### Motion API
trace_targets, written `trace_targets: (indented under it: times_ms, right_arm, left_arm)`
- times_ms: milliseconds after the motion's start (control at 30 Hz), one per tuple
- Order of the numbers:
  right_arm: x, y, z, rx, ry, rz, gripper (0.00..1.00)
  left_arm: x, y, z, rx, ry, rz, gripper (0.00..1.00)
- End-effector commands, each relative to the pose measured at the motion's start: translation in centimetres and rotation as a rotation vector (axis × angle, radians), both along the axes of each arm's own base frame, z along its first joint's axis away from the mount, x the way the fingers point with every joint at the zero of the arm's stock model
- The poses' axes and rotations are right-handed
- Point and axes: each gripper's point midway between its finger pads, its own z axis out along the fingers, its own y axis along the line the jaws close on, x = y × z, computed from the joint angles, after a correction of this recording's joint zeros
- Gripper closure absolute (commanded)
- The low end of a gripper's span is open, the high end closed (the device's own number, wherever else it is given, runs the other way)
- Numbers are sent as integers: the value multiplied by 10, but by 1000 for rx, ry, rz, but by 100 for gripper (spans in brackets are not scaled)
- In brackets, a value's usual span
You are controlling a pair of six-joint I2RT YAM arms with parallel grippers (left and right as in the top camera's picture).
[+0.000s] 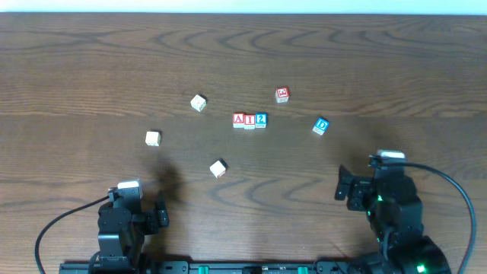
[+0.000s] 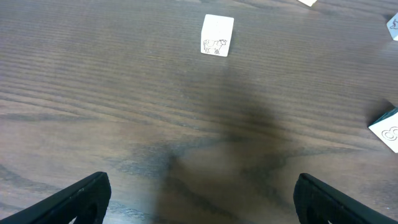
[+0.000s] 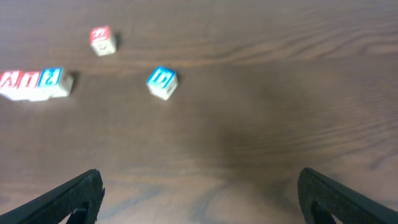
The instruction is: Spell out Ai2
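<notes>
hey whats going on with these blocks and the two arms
Nothing is being held. The left gripper and right gripper are both open and empty, low at the front edge of the table. Mid-table, the A block, I block and 2 block sit side by side in a row. A blue D block, a red block and three pale blocks lie scattered around them.

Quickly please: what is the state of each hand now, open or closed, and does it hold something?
Left hand: open, holding nothing.
Right hand: open, holding nothing.
</notes>
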Motion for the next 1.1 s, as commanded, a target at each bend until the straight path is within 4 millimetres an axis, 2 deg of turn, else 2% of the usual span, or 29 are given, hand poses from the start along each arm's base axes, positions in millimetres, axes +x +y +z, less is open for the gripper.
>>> trace_targets:
  times_ms: [0,200,433,533,767,1067]
  right_arm:
    - [-2,-15,-5,-30,-42,-47,1]
    - [-6,-29,-25,-19,-101,-110,1]
    - [-9,-32,-52,-8,-150,-120,1]
    - [-9,-32,-57,-6,-162,-121,1]
    - [-8,-32,-47,-24,-217,-106,1]
    - [-8,-31,-47,-23,-216,-104,1]
  left_arm:
    - [-6,1,-15,8,49,0,5]
    - [-6,1,-15,8,49,0,5]
    - [-6,1,-15,8,48,0,5]
    - [-6,1,-15,8,48,0,5]
    - [-6,1,-15,8,49,0,5]
    - [-6,1,-15,8,48,0,5]
